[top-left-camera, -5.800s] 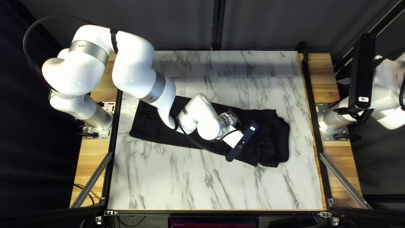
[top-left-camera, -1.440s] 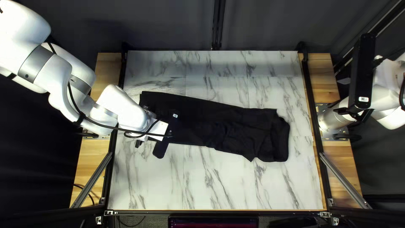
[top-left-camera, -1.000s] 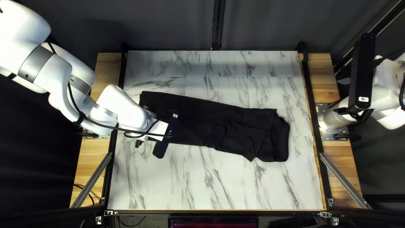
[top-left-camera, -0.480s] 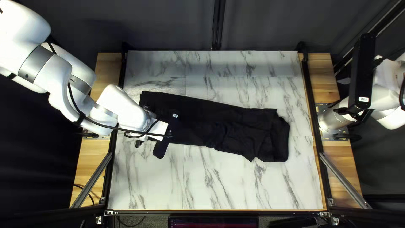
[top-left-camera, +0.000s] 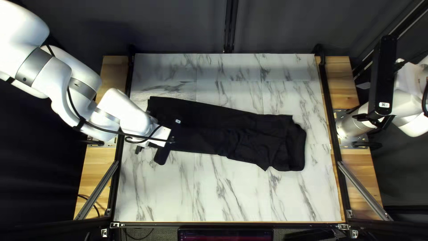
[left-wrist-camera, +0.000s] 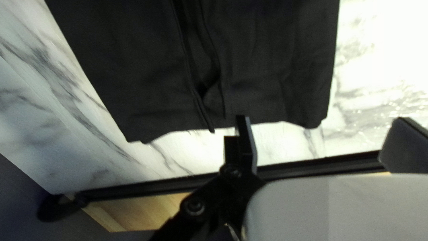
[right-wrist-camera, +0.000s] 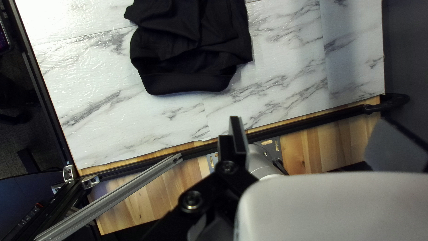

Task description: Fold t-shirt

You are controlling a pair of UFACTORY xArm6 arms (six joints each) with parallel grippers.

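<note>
On one table lies one black t-shirt, left hand and right hand both wide.

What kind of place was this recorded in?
Probably a robotics lab or test cell: a left arm and a right arm are mounted on either side of a marble-patterned table, with a dark curtain behind it.

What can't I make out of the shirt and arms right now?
- Shirt: inner layers, top left view, hidden by the upper cloth.
- One shirt end: top left view, partly covered by the left arm.
- Shirt's middle: both wrist views, cut off by the edge.
- Left arm's upper part: top left view, cut off.
- Right arm: top left view, cut off.
</note>
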